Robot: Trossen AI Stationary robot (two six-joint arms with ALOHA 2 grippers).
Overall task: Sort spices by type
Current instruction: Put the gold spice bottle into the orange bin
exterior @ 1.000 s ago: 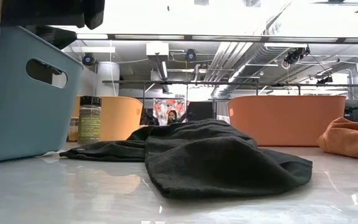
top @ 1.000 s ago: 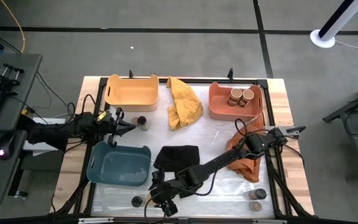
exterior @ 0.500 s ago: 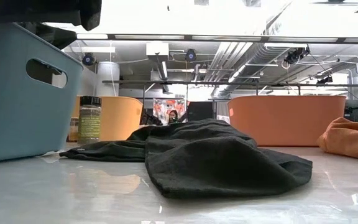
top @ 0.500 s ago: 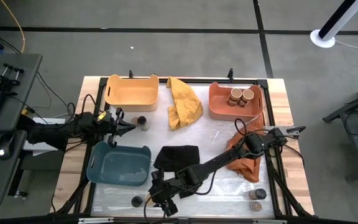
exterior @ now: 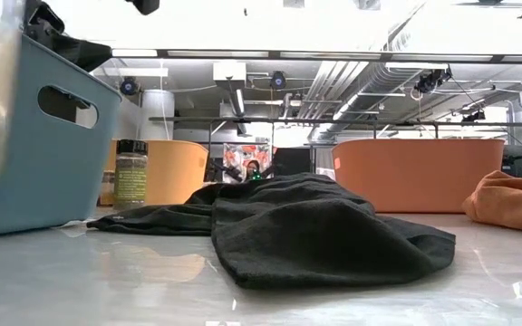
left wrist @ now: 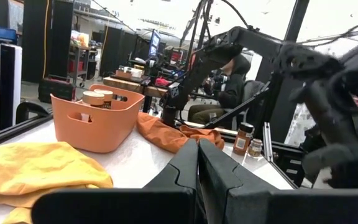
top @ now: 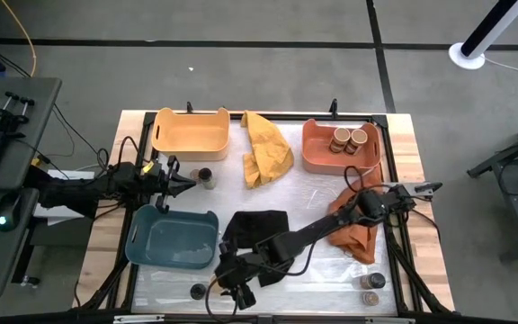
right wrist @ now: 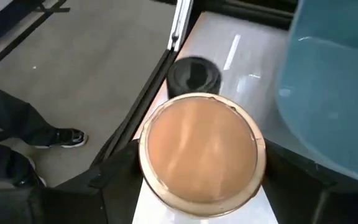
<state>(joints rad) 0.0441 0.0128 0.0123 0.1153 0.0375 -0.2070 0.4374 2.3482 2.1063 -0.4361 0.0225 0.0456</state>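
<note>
Two jars [top: 349, 139] in the right tray [top: 317, 158].

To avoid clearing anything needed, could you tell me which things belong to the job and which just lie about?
Job: jar in right gripper; two jars in coral tray; five loose jars; yellow tray; blue tray.
Lying about: yellow cloth; black cloth; orange cloth.

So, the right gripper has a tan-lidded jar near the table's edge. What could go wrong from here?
1. The black-lidded jar stands close beside the tan-lidded jar in the right gripper, at the table's edge. A sideways swing might knock it to the floor.
2. The blue tray wall is close too, so the held jar might bump it.
</note>
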